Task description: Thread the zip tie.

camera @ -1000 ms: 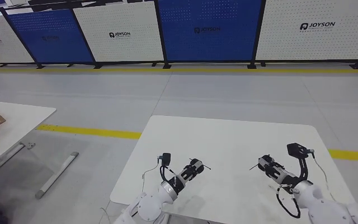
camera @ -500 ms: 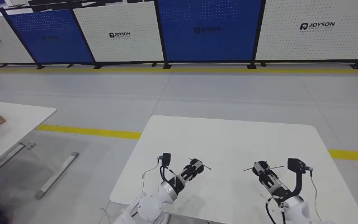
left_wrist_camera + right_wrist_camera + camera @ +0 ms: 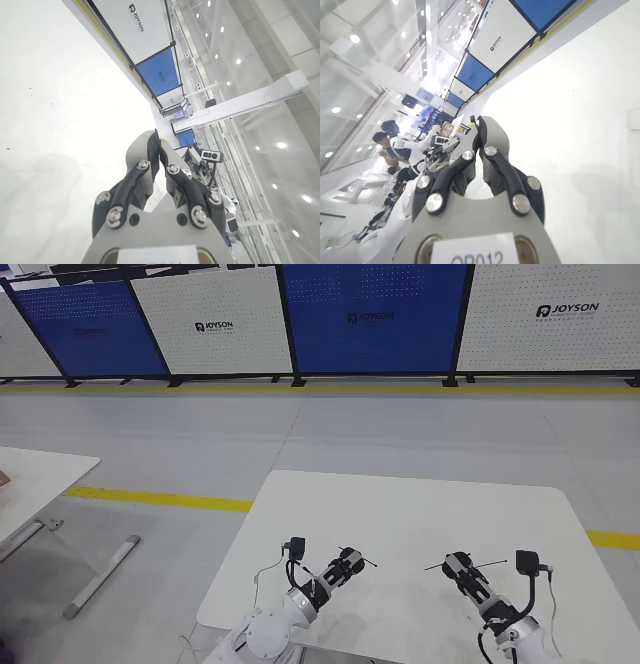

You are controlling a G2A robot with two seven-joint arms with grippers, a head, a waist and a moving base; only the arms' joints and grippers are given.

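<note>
Right end effector point(image 3: 452, 561) shifted inward, pinching zip tie point(image 3: 493, 561) crosswise | left end effector point(image 3: 352, 557) pinching second tie point(image 3: 370, 561)

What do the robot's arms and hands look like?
The left arm and right arm are white and black, with black cables. The left gripper and right gripper have curved grey fingers, black pads, black links, shiny bolts and white labels.

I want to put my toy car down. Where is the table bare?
The white table is bare across its whole far half, up to the far edge and both side edges. The near edge is crowded: the left gripper, jaws shut on a thin black zip tie, and the right gripper, jaws shut on a second black zip tie, with a narrow gap between.
</note>
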